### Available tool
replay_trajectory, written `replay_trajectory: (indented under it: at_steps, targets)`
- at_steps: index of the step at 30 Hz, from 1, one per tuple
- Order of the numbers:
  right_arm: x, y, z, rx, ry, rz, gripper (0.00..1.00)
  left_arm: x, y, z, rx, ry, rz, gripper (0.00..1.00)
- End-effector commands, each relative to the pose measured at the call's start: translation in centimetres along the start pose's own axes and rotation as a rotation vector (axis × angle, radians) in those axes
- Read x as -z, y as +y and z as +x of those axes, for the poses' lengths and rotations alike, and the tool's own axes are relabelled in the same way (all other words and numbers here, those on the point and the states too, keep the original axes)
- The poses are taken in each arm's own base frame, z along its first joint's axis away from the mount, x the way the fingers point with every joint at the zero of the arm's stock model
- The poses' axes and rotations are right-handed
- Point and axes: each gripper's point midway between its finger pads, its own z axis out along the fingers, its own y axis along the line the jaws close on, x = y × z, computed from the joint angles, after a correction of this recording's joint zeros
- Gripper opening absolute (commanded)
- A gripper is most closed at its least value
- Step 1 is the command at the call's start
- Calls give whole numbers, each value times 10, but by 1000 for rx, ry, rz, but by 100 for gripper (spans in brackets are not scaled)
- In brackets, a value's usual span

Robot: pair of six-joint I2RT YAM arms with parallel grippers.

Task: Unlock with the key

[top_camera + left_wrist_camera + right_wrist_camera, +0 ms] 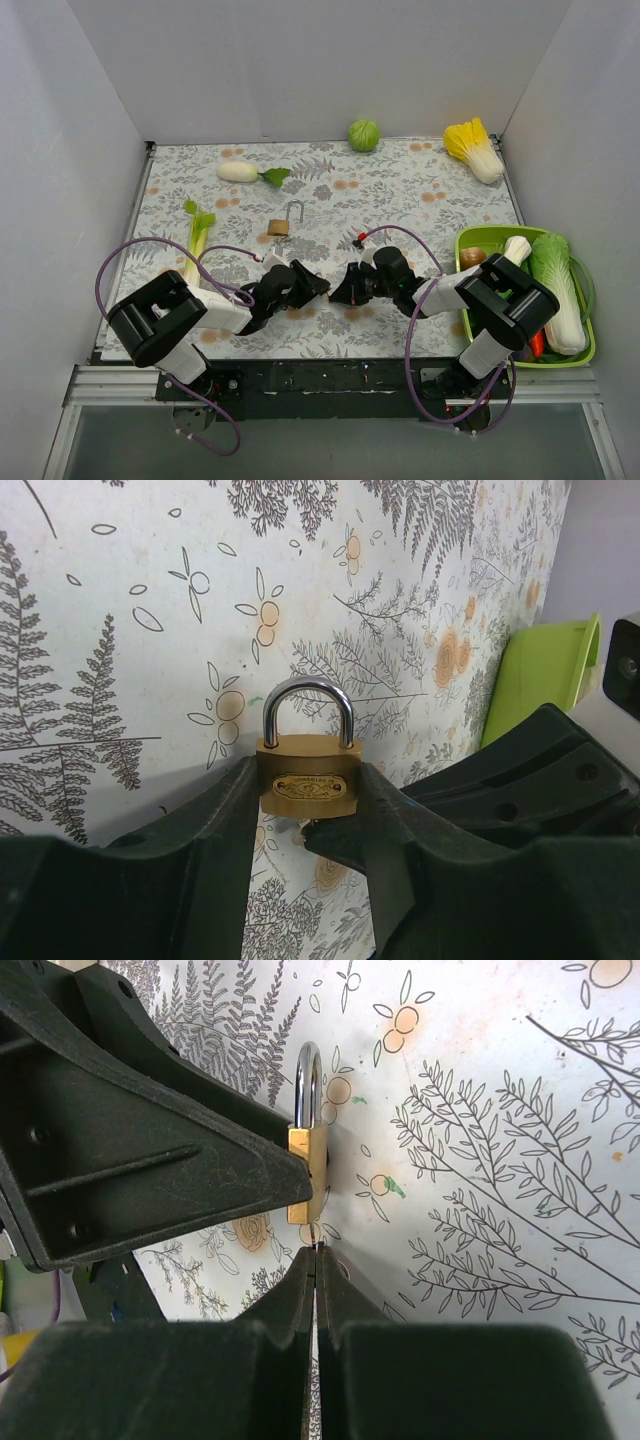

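Note:
My left gripper (306, 772) is shut on a brass padlock (307, 778) with a closed steel shackle, held by its sides just above the patterned table. My right gripper (317, 1252) is shut on a thin key (316, 1236), only its tip showing, which touches the underside of the padlock (308, 1175). In the left wrist view the right fingertips (352, 845) sit right under the lock body. In the top view the two grippers, left (322, 285) and right (338, 292), meet tip to tip near the table's front middle, hiding the lock.
A second brass padlock (284, 225) with a raised shackle lies behind the grippers. A leek (197, 235), a white radish (238, 171), a green cabbage (364, 135) and a yellow cabbage (475, 148) lie around. A green tray (590, 345) of vegetables stands at the right.

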Motion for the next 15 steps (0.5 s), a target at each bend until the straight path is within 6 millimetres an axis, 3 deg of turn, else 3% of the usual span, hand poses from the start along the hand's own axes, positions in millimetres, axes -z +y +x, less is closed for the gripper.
replay_trajectory:
  at_steps: [1, 15]
  targets:
    - [-4, 29, -87, 118, -288, -53, 1, 14, -15, 48, -25, 200, 42, 0]
    - [1, 35, -110, 156, -360, -33, 1, 19, -17, 54, -43, 192, 38, 0]
